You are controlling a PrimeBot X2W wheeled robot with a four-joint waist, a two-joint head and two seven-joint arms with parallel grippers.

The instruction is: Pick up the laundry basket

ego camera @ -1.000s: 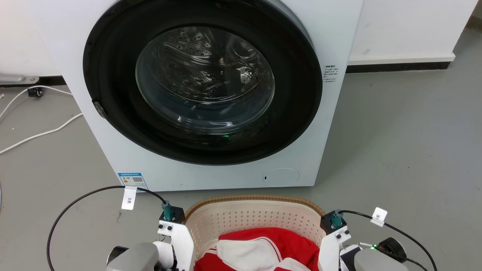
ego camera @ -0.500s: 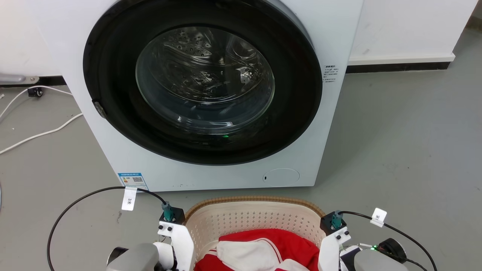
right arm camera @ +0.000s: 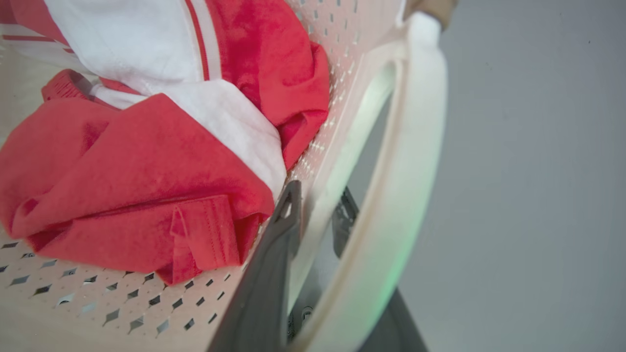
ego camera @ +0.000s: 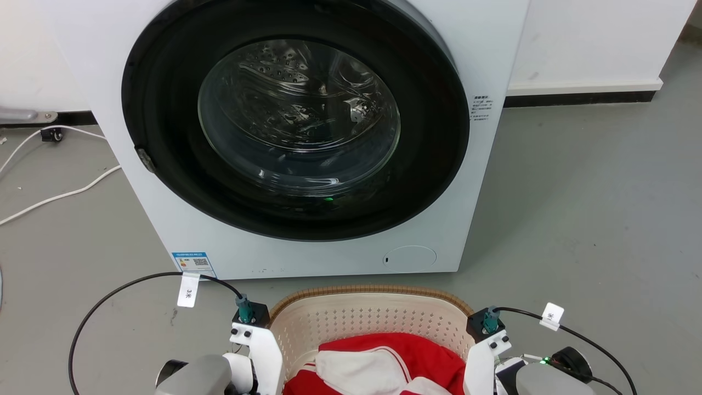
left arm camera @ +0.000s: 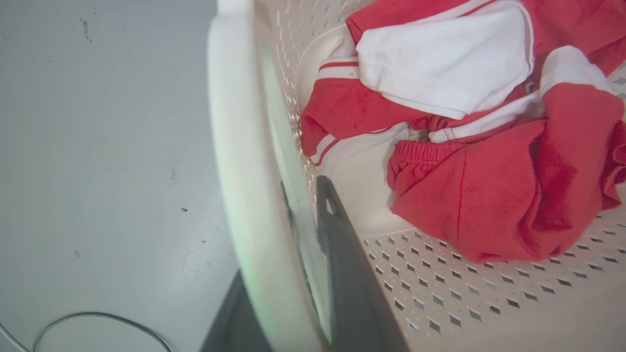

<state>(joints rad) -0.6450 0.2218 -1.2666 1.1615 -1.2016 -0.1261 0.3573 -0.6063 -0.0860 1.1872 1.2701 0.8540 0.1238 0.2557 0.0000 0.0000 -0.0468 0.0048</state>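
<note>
Basket (ego camera: 373, 318) directly before washer (ego camera: 329, 258), clothes (ego camera: 395, 356) inside. Left gripper (left arm camera: 305, 195) and right gripper (right arm camera: 318, 195) each clamp a side wall, one finger inside, one outside. Outer fingers partly hidden, so grip probable.

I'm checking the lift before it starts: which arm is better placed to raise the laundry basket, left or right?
Neither over the other, I'd judge: the left fingers and the right fingers each pinch a side wall of the laundry basket, one inside, one outside. Lifting with both together looks steadiest.
</note>
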